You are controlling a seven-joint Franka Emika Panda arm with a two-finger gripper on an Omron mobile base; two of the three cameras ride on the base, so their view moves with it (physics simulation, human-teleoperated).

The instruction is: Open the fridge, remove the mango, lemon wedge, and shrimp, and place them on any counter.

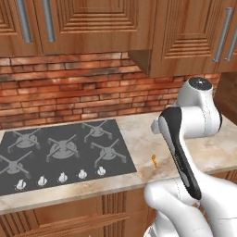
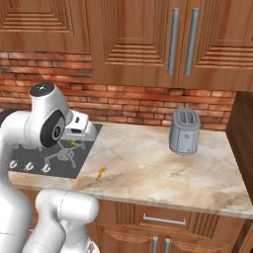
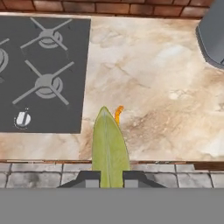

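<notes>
the lemon wedge (image 3: 109, 148) sits closest in the hand view, a thin yellow-green sliver standing up between the two dark finger tips of the gripper (image 3: 110, 177), which is pinched tight on its lower end. the wedge's point reaches up over the front strip of the counter (image 3: 166, 87), and just past its tip, slightly to the right, the shrimp (image 3: 118, 114) lies as a small curled orange piece on the beige stone. in the left base view the shrimp (image 1: 154, 160) rests near the counter's front edge, just right of the black cooktop (image 1: 60, 150); in the right base view it (image 2: 100, 172) lies on bare stone beside the cooktop's (image 2: 54, 158) right edge. in that same view a small patch of yellow-green, the lemon wedge (image 2: 74, 144), peeks out under the white hand above the cooktop's right side. a grey toaster (image 2: 184, 131) stands well apart to the right, near the brick wall (image 2: 138, 104). brown wooden cabinets (image 2: 143, 42) hang above, with silver bar handles (image 2: 173, 40).
</notes>
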